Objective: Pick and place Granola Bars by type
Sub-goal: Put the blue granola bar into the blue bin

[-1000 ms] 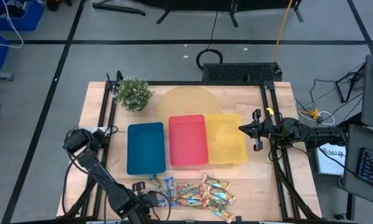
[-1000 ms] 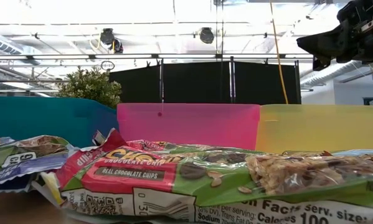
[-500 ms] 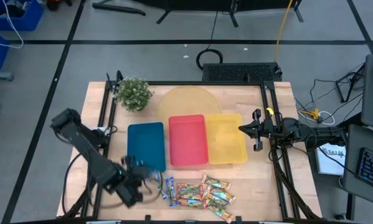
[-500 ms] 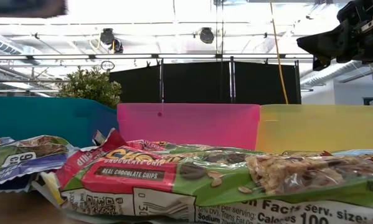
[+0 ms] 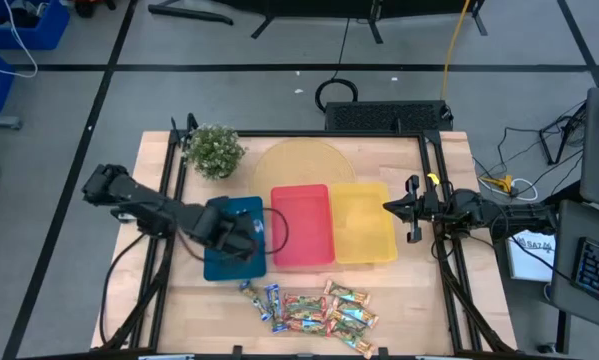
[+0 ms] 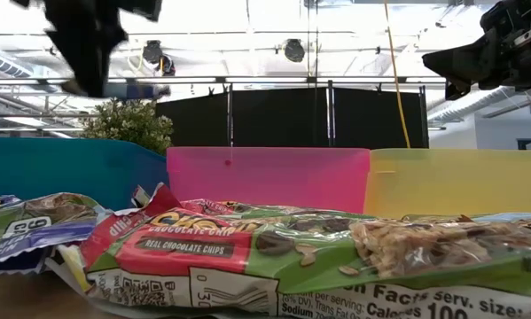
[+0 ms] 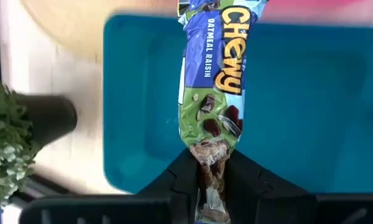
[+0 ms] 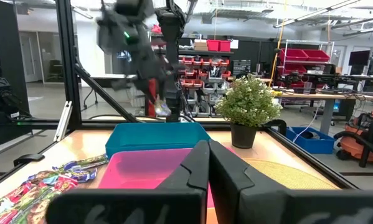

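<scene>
One shiny blue-and-green wrapped granola bar (image 7: 212, 93) hangs pinched in my left pincer (image 7: 212, 167) above the blue plastic tray (image 7: 311, 124); next I release it there.

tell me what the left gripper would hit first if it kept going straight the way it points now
Most likely the floor of the blue tray. The left gripper, shut on an oatmeal raisin bar, points down over that tray, and the dangling bar would touch first. How high it hangs is unclear.
</scene>
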{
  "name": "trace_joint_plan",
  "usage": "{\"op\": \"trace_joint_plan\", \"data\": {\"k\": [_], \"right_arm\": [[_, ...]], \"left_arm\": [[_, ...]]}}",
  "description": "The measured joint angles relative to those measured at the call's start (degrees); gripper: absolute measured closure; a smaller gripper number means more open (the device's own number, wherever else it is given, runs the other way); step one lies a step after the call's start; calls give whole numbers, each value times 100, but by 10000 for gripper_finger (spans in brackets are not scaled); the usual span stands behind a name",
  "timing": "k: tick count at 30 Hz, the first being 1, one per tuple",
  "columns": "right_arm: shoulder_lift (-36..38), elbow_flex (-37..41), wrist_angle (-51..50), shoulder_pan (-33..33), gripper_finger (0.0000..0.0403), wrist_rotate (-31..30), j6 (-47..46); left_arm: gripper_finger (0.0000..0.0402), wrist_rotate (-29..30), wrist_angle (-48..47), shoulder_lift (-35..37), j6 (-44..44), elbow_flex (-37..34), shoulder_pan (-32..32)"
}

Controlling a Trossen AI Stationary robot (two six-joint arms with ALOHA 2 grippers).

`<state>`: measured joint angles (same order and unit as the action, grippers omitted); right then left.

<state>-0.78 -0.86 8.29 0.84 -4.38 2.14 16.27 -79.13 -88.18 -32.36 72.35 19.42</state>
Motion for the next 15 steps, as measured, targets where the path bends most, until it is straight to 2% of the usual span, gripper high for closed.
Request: {"op": "trace_joint_plan", "data": {"k": [3, 9, 15], "right_arm": [[0, 0, -3, 0, 403, 0, 1], [0, 2, -4, 2, 403, 0, 3], [0, 1, -2, 2, 403, 0, 3]], "left_arm": [[349, -122, 146, 2, 266, -591, -179], [366, -455, 1379, 0, 818, -1690, -314], [325, -799, 2182, 0, 844, -2323, -501]]}}
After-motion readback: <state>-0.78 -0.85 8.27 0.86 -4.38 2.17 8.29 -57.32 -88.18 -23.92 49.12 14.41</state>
